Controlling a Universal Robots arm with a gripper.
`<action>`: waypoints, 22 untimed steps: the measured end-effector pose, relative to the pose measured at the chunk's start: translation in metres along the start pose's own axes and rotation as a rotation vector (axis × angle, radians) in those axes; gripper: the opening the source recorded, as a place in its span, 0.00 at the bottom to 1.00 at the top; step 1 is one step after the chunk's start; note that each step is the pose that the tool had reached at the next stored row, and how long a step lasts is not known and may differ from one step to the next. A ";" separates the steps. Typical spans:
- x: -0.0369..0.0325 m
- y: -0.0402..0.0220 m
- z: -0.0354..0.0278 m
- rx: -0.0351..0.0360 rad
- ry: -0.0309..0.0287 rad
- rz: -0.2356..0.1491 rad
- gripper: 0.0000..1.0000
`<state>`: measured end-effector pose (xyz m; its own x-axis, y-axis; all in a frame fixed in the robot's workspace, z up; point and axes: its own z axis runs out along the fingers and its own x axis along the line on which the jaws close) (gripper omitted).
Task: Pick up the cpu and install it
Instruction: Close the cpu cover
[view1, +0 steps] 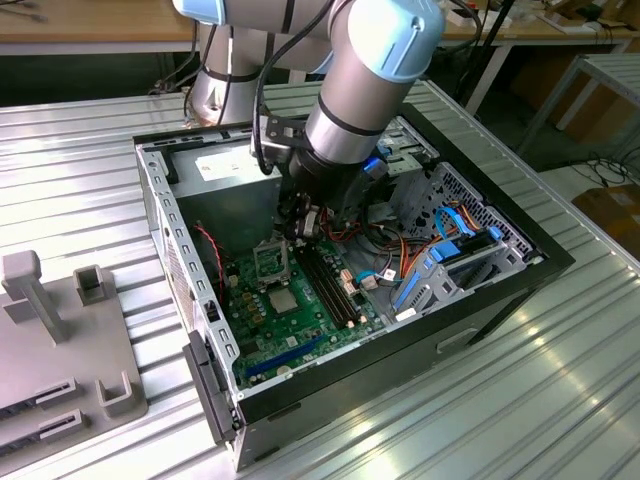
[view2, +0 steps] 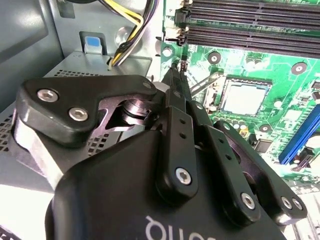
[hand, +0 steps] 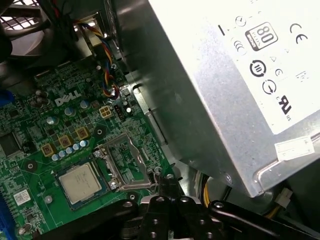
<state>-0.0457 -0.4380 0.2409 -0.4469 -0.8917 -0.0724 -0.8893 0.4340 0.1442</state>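
The cpu (hand: 80, 181), a pale silvery square, lies flat in its socket on the green motherboard (hand: 45, 125); it also shows as the cpu (view2: 245, 95) and the cpu (view1: 283, 301). Beside it the metal retention frame (hand: 124, 161) lies swung open. My gripper (hand: 167, 181) is down inside the computer case (view1: 190, 300), its fingers pressed together and shut with nothing visible between them. The fingertips (view2: 176, 75) sit just off the open frame's edge, apart from the cpu. In the exterior view the gripper (view1: 293, 222) hangs over the frame.
A silver power supply (hand: 225, 75) stands close beside the gripper. Memory slots (view2: 250, 20) and a blue slot (view2: 300, 135) flank the socket. Coloured cables (view1: 400, 255) and drive bays (view1: 460, 250) are at the exterior view's right. A grey fixture (view1: 60, 340) stands on the table outside the case.
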 end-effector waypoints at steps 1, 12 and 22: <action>0.0001 0.0001 -0.0004 0.0000 0.0008 -0.002 0.11; 0.0010 0.0008 -0.0066 0.0000 0.0085 -0.029 0.11; 0.0041 -0.0002 -0.0105 -0.0023 0.0131 -0.061 0.11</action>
<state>-0.0463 -0.4431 0.2509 -0.3907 -0.9180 -0.0682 -0.9145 0.3787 0.1422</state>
